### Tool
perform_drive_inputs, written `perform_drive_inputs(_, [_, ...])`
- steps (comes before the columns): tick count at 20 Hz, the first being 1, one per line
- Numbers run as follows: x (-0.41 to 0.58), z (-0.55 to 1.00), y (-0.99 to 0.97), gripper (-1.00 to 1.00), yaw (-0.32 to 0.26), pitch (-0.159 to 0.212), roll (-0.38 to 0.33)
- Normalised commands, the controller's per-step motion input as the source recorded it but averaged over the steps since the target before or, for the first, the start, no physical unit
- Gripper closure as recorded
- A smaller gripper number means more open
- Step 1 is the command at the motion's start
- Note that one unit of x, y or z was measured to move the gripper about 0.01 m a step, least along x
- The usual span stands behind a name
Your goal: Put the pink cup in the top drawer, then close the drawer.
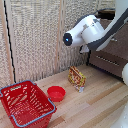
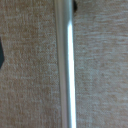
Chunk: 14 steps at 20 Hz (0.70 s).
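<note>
The white and grey arm (image 1: 85, 31) reaches toward the dark brown storage unit (image 1: 111, 52) at the exterior view's right. Its own links hide the pinch receptors there. The wrist view is filled by the unit's brown wooden face (image 2: 30, 80), seen very close, with a long silver bar handle (image 2: 66, 65) running across it. A dark sliver (image 2: 1, 54) at the picture's edge may be a fingertip, and I cannot make out the jaws. The pink recepticle shows in neither view.
A big red wire-rimmed basket (image 1: 25, 102) sits on the pale wooden floor at the exterior view's left. A low red bowl (image 1: 56, 93) lies beside it and a yellow-orange packet (image 1: 76, 77) stands further back. Woven-slat wall panels (image 1: 35, 40) close off the rear.
</note>
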Motion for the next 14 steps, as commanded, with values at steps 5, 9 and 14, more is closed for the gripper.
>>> perform_drive_inputs(5, [0.000, 0.01, -0.32, 1.00, -0.186, -0.014, 0.000])
perform_drive_inputs(9, [0.008, 0.05, -0.23, 1.00, -0.168, -0.036, 0.020])
perform_drive_inputs(14, [0.000, 0.11, -0.30, 1.00, -0.127, -0.044, 0.030])
